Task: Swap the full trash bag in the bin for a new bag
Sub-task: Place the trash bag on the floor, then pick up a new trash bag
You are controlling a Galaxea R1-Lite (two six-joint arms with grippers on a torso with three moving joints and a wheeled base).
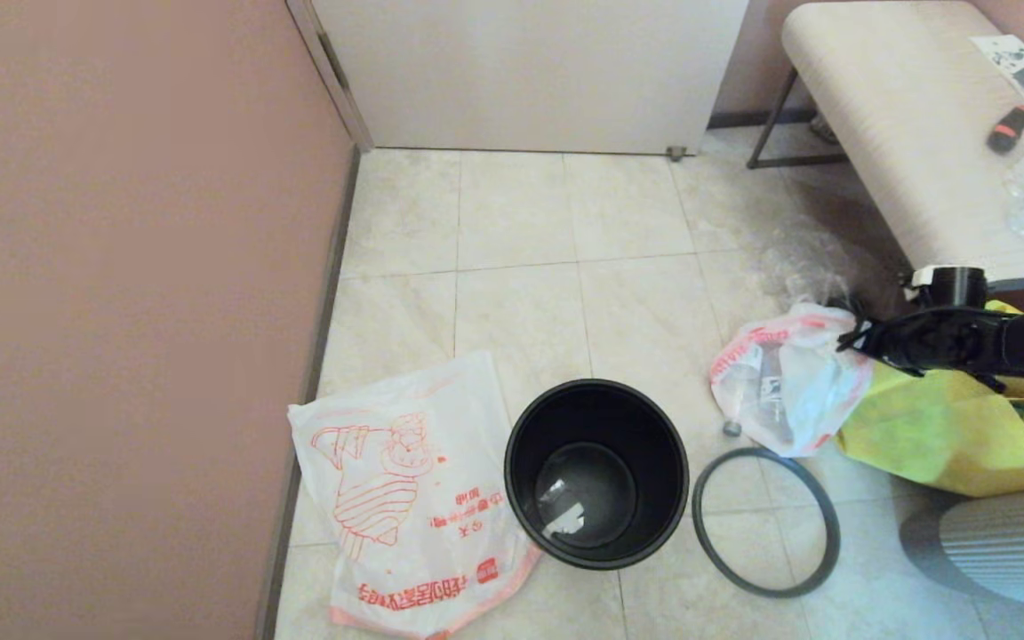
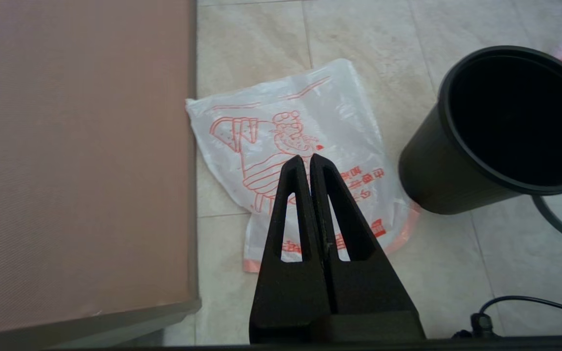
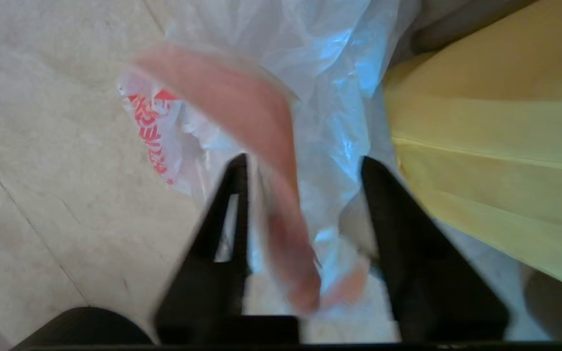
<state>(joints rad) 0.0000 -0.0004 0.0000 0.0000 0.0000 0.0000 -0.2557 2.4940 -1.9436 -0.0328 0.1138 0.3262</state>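
1. Your right hand [image 3: 305,163] is at the full trash bag [image 1: 788,378], fingers spread apart w/ the bag's pink edge strip lying between them; nothing is pinched, so it's released.
2. The full bag sits lumpy on the floor to the right of the bin [image 1: 596,471], leaning against the yellow tote [image 1: 948,427]. Thin translucent white plastic, red print, bottles showing through.
3. The bin is round, black, smooth plastic, standing upright w/ its mouth up. A few pale scraps lie on its bottom.
4. The grey hoop [image 1: 765,520] lies flat on the tiles just beside the bin, on its right, apart from it.
5. The new bag [image 1: 410,493] lies flat on the floor left of the bin, its lower right edge touching the bin's base. Long axis runs from far to near; red figure drawing faces up.
6. Your left hand [image 2: 308,158] is clenched, empty, hanging above the new bag.
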